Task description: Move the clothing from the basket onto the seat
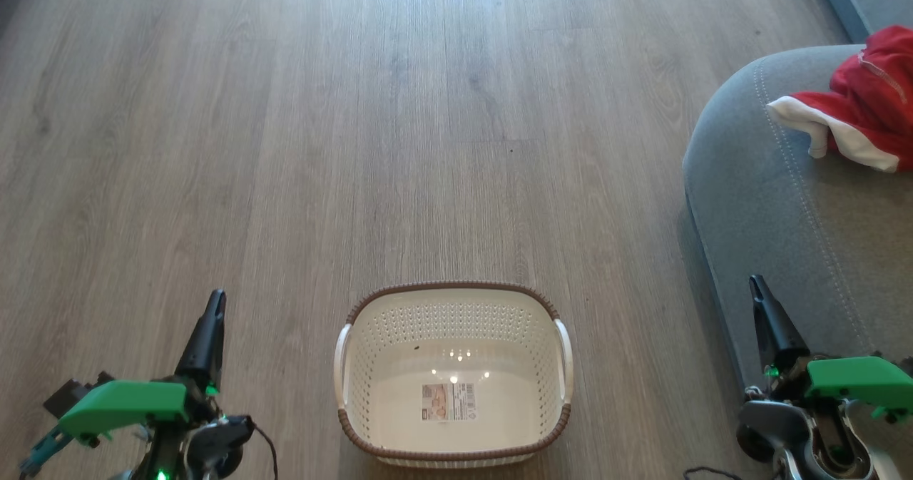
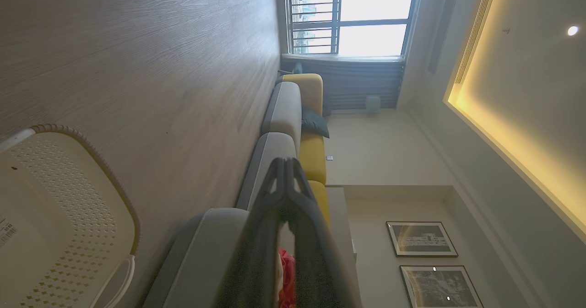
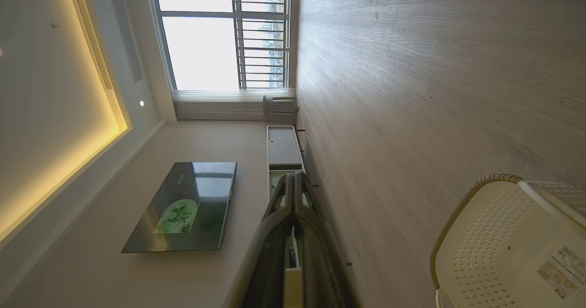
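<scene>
floor (image 1: 285,145): grey-brown wood-grain planks, matt, faint sheen at the top centre
basket (image 1: 456,316): cream plastic, perforated walls, smooth glossy base; brown woven-look rim
label (image 1: 448,402): printed paper sticker
seat (image 1: 756,202): grey woven cloth, matt, stitched seams, right edge
clothing (image 1: 866,102): soft red fabric, white trim, upper right

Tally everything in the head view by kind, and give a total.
left claw and right claw: 2, both shut
basket: 1, with no clothes in it
seat: 1
clothing: 1 red heap with white trim, lying on the seat; the garments in it cannot be told apart
Total: 5
</scene>
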Motion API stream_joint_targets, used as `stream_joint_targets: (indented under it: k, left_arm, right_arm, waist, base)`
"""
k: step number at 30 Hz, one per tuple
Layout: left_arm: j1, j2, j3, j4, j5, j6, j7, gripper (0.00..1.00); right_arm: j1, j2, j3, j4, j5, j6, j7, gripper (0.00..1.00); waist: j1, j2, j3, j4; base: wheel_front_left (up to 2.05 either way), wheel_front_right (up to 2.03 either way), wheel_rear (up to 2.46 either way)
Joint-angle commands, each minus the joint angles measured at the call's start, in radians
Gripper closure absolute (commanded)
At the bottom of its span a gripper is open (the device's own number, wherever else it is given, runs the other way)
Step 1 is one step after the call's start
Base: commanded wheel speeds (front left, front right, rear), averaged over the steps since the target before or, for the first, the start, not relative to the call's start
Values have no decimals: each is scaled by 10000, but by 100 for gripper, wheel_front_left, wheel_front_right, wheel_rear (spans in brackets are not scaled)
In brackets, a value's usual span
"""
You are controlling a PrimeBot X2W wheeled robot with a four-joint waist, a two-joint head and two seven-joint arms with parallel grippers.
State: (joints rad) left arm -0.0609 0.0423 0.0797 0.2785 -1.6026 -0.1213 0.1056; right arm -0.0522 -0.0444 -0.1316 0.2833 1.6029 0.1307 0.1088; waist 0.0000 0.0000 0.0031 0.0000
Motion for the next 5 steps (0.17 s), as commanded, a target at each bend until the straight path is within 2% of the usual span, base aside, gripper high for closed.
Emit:
stream_joint_targets:
  k: [1, 5]
  left_arm:
    - [-471, 79, 341, -333, -61, -94, 76, 100]
    - [-471, 79, 341, -333, -61, -94, 76, 100]
  right_arm:
    - [-557, -58, 179, -385, 57, 0, 43, 100]
    - [-557, -58, 179, -385, 58, 0, 43, 100]
  waist:
    - [0, 0, 0, 0]
    - [0, 0, 0, 0]
  base:
    - [0, 0, 0]
    - [0, 0, 0]
